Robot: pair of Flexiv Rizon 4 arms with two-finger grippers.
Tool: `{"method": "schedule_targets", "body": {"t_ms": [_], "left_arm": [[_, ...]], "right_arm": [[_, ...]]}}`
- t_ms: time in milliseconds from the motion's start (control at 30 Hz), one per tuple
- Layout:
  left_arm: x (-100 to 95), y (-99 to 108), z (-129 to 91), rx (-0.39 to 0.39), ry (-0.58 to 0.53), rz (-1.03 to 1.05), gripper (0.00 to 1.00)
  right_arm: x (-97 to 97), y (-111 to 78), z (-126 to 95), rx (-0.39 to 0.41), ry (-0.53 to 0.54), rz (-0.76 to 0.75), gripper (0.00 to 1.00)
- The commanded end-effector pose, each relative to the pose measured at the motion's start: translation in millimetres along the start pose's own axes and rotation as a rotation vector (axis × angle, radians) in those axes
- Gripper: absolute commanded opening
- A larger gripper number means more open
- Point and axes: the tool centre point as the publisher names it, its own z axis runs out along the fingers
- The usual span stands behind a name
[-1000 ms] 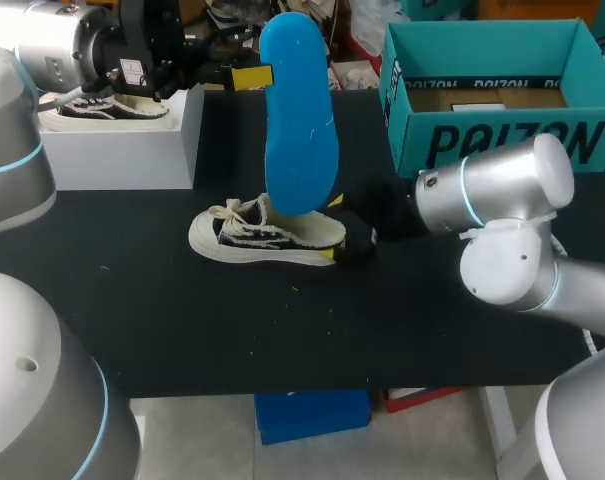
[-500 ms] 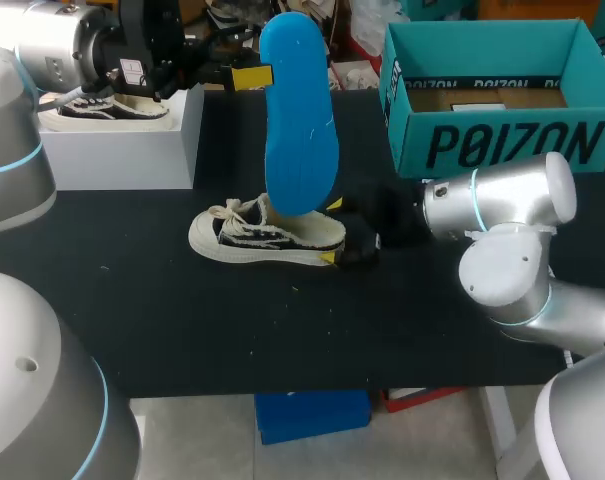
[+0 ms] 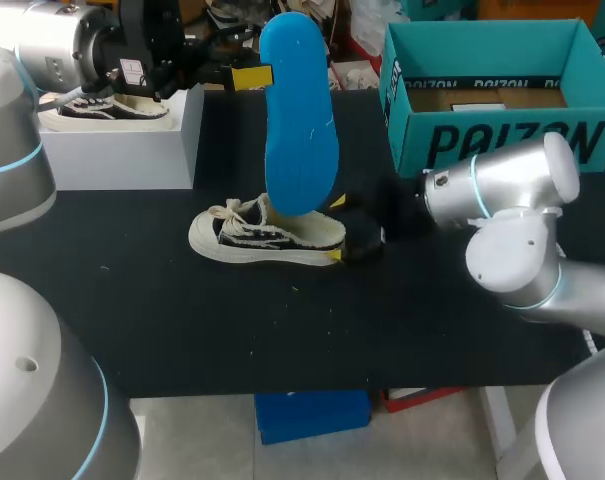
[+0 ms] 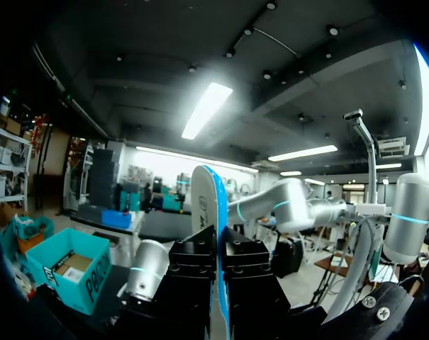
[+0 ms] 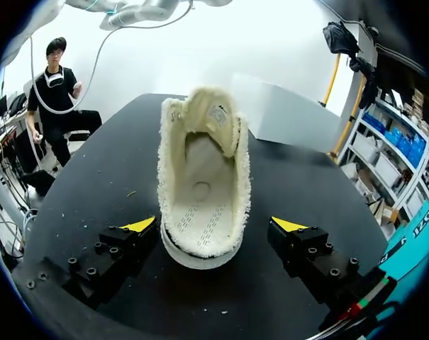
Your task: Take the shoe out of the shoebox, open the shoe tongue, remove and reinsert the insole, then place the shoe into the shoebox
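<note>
Upper left of the head view: the left gripper [image 3: 254, 76] pinches the blue insole [image 3: 298, 120] by one long edge. The left wrist view confirms this, with the fingers pressed together on the insole [image 4: 213, 212], which stands on end between them.

- **Insole:** Judged light, thin and springy. A one-edge grip will let it bend, so the free lower end may wander when it is fed in.
- **Contact with the shoe:** The insole's lower end overlaps the shoe in the head view. Whether it touches cannot be told.

Centre of the frame: the shoe [image 3: 265, 236] lies on its sole on the black table [image 3: 182, 320], out of the box. Its interior is bare in the right wrist view [image 5: 203, 180].

- **Shoe:** Judged soft canvas with a firmer rubber sole. The heel is the sound place to brace it.

Just right of centre: the right gripper [image 3: 337, 230] has its fingers spread either side of the heel, with no contact evident.

Upper right: the teal shoebox [image 3: 492, 140] stands open, well apart from the shoe.
</note>
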Motion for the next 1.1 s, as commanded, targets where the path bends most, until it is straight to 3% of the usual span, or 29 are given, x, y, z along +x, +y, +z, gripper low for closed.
{"method": "schedule_targets", "body": {"t_ms": [33,200,367,667,933,1100], "left_arm": [[-0.3,1,1,0.000,-0.002,0.001,0.00],[-0.3,1,1,0.000,-0.002,0.001,0.00],[-0.3,1,1,0.000,-0.002,0.001,0.00],[-0.3,1,1,0.000,-0.002,0.001,0.00],[-0.3,1,1,0.000,-0.002,0.001,0.00],[-0.3,1,1,0.000,-0.002,0.001,0.00]], "right_arm": [[-11.3,13.4,-22,0.213,0.053,-0.010,1.00],[-24.7,23.3,-30,0.444,0.123,-0.048,1.00],[-34.8,34.4,-23,0.579,0.165,-0.084,1.00],[-41.9,51.7,-11,0.761,0.202,-0.118,1.00],[-45.0,61.8,-1,0.867,0.190,-0.119,0.87],[-45.9,69.7,6,0.939,0.196,-0.133,0.87]]}}
